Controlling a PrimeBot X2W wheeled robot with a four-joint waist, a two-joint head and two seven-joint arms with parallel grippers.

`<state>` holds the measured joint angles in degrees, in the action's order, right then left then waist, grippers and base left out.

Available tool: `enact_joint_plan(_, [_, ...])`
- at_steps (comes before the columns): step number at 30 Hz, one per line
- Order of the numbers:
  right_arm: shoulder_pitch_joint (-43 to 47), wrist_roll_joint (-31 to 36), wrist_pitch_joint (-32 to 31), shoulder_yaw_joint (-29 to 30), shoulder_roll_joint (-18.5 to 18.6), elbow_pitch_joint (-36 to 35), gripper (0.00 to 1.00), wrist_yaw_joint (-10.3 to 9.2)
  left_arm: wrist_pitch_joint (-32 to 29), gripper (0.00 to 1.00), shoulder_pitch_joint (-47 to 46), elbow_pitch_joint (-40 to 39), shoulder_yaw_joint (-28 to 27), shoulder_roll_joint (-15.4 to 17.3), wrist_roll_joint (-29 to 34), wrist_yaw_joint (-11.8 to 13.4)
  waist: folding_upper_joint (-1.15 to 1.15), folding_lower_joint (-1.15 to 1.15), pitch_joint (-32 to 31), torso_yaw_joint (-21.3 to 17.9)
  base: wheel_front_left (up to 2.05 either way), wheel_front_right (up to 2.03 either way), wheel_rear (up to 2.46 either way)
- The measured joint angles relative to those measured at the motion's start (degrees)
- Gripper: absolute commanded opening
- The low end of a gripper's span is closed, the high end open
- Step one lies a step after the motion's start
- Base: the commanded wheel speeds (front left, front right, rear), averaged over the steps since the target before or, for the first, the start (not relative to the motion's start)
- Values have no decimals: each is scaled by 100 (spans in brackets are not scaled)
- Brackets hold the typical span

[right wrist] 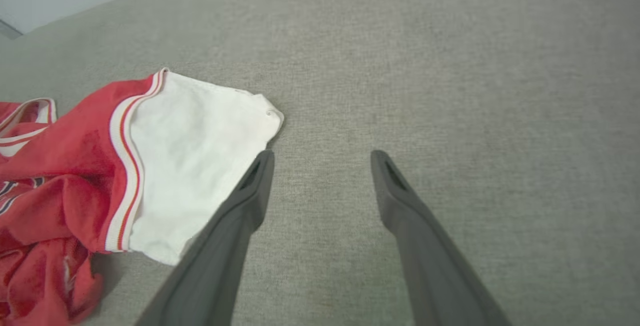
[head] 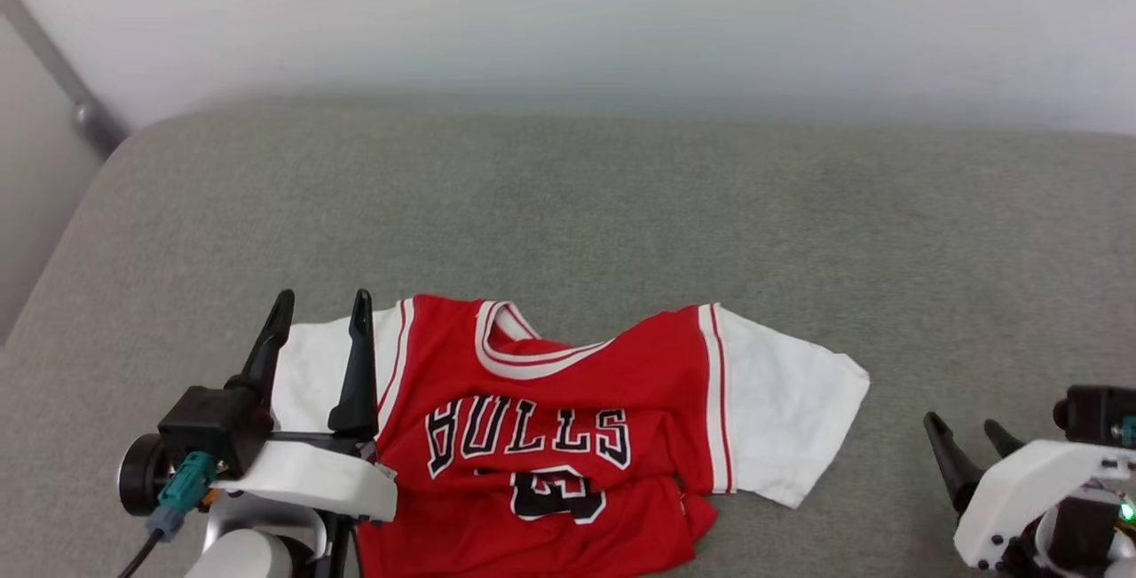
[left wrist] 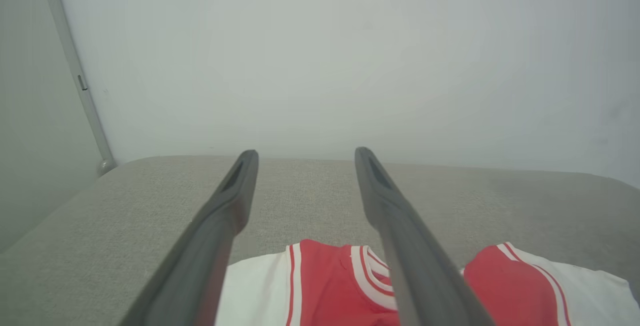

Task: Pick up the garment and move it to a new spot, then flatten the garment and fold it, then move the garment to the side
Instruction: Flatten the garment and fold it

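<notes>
- My left gripper (head: 321,304) has its fingers spread apart, over the white sleeve of the red shirt (head: 550,383) on my left; I cannot tell whether it touches the cloth.
- My right gripper (head: 963,425), also spread apart, hovers over bare grey bench (head: 621,205) near the other sleeve.
- The shirt lies front up, its hem rumpled.

The garment (head: 550,436) reads "BULLS" across its red chest in black, white-outlined letters — below it, a number partly hidden by folds.
</notes>
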<state>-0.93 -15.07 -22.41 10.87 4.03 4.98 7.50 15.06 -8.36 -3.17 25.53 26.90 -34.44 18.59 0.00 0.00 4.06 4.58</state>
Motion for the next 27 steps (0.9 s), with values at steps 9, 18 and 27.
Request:
enact_joint_plan(9, [-1085,-472,-1828,-333,610,743,100,0,1,100,-163,-24,-176,-424,305,-361,0,0,567,426,0,0,0])
enact_joint_plan(18, [-1819,-578,-2497,-772,869,1279,100,0,0,100,-274,183,-405,-794,542,-731,0,0,1001,792,0,0,0])
enact_joint_plan(27, [-1847,-811,-2609,-958,944,1332,0,1,-1,100,-149,672,-758,-880,646,-999,0,0,877,687,0,0,0])
